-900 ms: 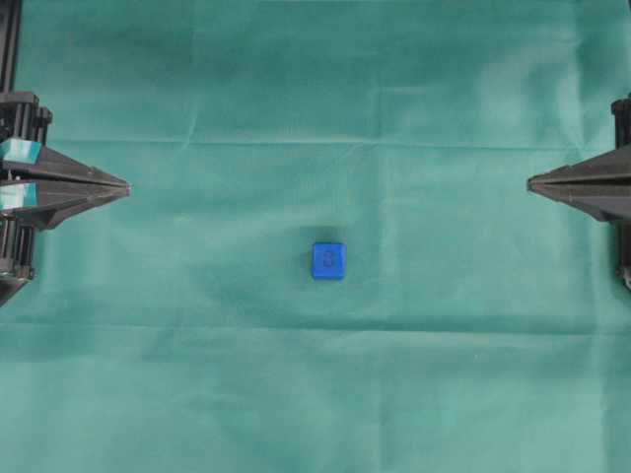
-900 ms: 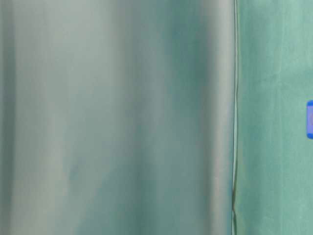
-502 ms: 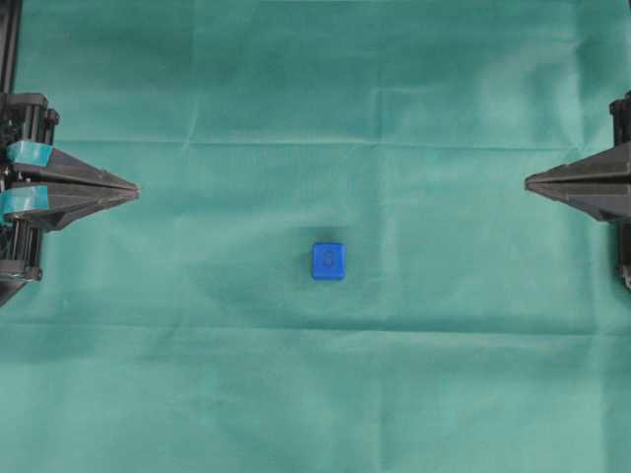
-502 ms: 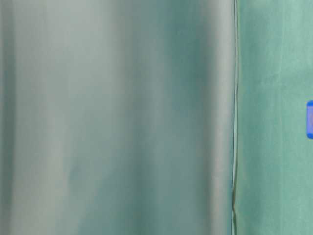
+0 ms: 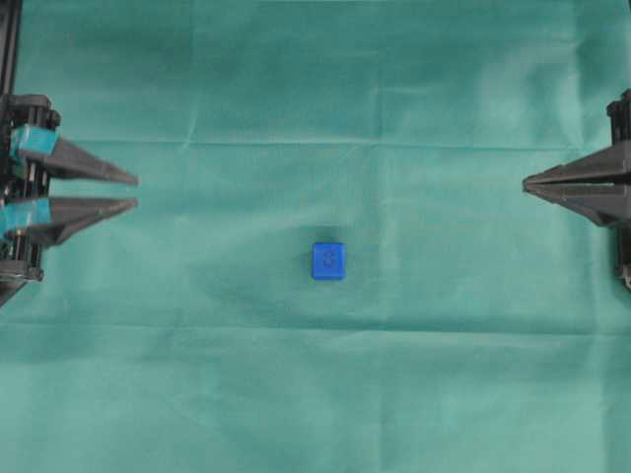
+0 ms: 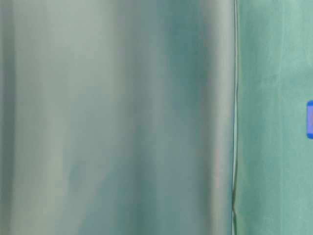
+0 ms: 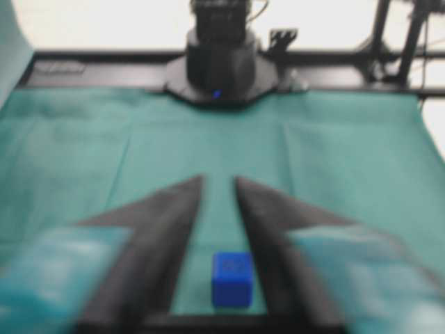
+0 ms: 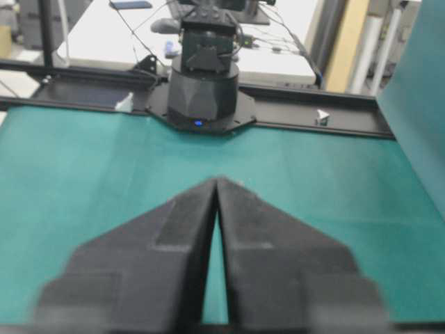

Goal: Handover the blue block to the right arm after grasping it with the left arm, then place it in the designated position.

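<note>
The blue block [image 5: 328, 260] lies on the green cloth [image 5: 325, 394] at mid-table, touching nothing. My left gripper [image 5: 136, 192], with teal bands, is at the left edge, well short of the block, and its fingers stand apart. In the left wrist view the blue block [image 7: 232, 278] shows through the gap of the left gripper [image 7: 219, 181]. At the right edge my all-black right gripper [image 5: 525, 183] has its tips together and holds nothing; in its own view the right gripper [image 8: 217, 179] is closed to a point. I cannot make out the designated position.
The table-level view is mostly a blurred grey-green surface [image 6: 117, 117], with the blue block [image 6: 309, 119] cut off at the right edge. Each wrist view shows the opposite arm's black base [image 7: 221, 62] [image 8: 205, 90] at the far end of the cloth.
My left gripper's fingers have spread from nearly closed to clearly apart, after edging slightly right. The right gripper barely moved. The block has not moved.
</note>
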Controlling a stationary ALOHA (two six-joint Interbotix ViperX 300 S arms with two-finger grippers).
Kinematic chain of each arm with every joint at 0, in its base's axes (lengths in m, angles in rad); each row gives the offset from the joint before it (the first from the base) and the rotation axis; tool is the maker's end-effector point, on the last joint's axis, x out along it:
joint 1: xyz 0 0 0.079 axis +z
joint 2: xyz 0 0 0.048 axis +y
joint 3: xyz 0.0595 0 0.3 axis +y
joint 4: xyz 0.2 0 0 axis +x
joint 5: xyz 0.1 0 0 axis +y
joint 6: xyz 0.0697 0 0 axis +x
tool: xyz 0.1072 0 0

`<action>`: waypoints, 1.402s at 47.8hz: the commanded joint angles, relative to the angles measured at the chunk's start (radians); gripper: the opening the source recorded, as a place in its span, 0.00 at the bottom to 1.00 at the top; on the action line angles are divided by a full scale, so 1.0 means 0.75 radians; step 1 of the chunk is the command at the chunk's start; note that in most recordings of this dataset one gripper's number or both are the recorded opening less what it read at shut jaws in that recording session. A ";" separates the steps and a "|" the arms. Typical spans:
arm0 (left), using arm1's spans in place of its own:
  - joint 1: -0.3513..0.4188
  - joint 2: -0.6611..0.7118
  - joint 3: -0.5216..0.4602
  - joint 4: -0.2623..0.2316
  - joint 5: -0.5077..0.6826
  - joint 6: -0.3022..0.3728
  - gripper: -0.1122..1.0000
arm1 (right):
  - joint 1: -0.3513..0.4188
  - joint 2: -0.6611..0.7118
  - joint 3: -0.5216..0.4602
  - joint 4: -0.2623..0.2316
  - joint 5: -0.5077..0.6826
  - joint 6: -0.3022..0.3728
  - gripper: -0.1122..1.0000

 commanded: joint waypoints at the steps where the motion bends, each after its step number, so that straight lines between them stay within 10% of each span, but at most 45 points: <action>1: 0.000 0.006 -0.035 -0.002 -0.004 0.000 0.56 | -0.002 0.008 -0.039 0.002 -0.004 0.002 0.33; 8: 0.002 0.004 -0.043 -0.002 0.012 0.000 0.91 | -0.004 0.012 -0.041 0.000 -0.002 0.000 0.73; 14: 0.000 0.004 -0.049 -0.002 0.041 0.000 1.00 | -0.014 0.012 -0.043 0.002 -0.002 0.002 0.94; 67: 0.000 0.188 -0.145 -0.002 -0.076 0.002 1.00 | -0.041 0.035 -0.041 -0.004 -0.010 -0.002 0.95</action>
